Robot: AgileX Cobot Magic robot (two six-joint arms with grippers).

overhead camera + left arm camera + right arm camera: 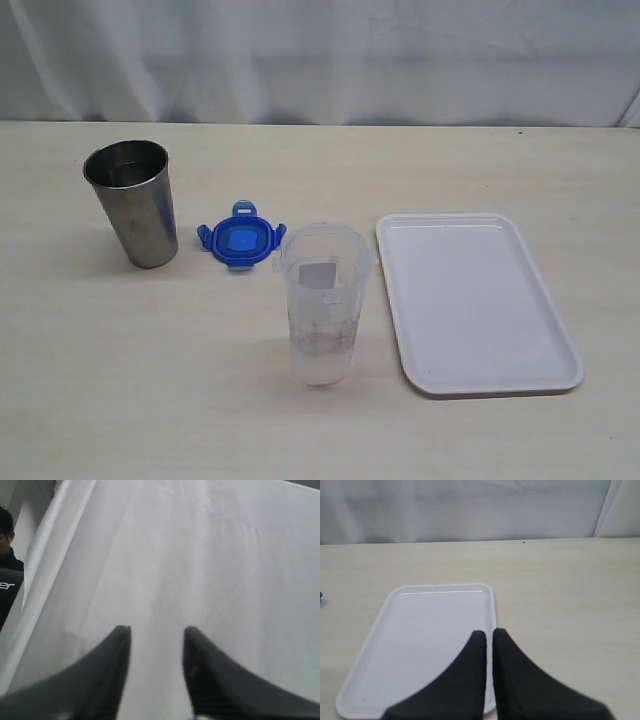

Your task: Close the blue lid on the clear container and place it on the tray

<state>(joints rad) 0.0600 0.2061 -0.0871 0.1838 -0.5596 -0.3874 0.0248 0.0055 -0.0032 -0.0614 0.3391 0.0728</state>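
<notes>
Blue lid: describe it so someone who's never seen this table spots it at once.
On the pale table, left of the white tray, a steel tumbler and a clear container stand upright. The blue lid lies flat between them, slightly farther back. It is the only blue thing: small, low, rounded-square with flaps sticking out, whereas its neighbours are tall, grey or transparent.

blue lid: 1 | clear container: 1 | white tray: 1 | grey steel tumbler: 1
</notes>
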